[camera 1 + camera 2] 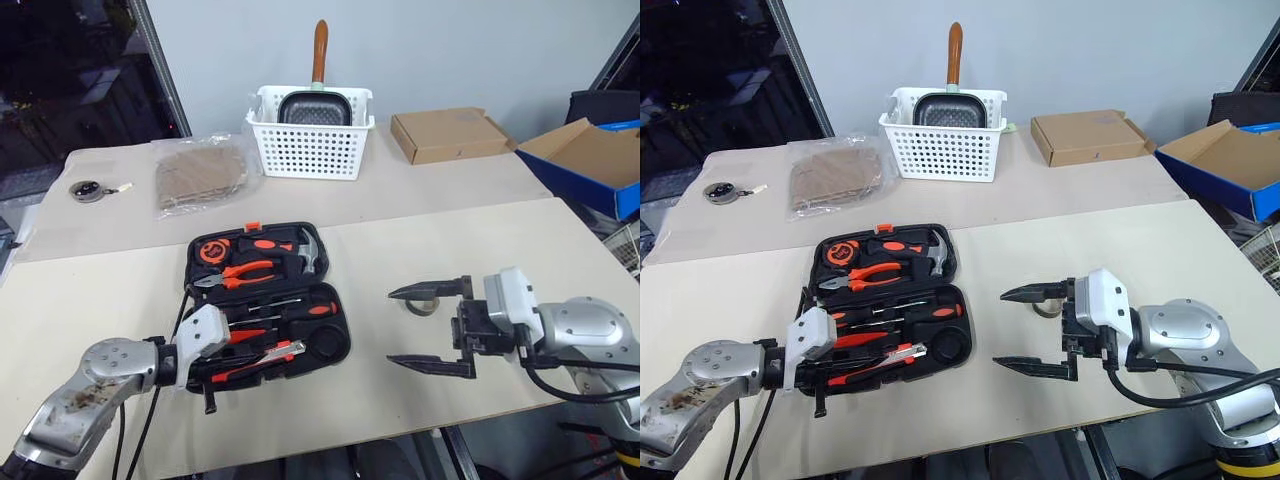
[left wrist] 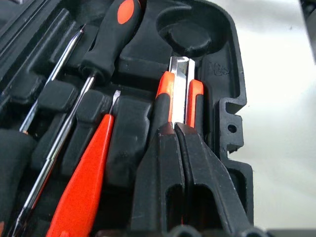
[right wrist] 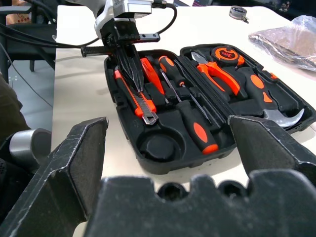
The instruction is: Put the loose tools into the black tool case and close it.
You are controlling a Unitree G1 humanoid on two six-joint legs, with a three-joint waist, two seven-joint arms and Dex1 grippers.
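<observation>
Left eye view: black tool case [image 1: 268,293] lies open on the table [image 1: 90,300]. Left claw [image 2: 178,129] is shut over the utility knife [image 2: 178,91] in its near tray. Right claw [image 1: 432,328] hangs spread wide beside the tape roll [image 1: 424,303].

You can't see the rear of the utility knife [image 2: 178,94]: the left gripper's [image 2: 178,129] closed fingers cover its handle end, so whether it sits fully in its slot stays unclear. At 3 o'clock of the black tool case [image 1: 335,345], the tape roll [image 1: 424,303] is half hidden behind the right gripper's [image 1: 430,328] upper finger. The red screwdriver [image 2: 81,187] runs off the left wrist view's edge. The small round object [image 1: 88,190] at 10 o'clock is too small to identify.
</observation>
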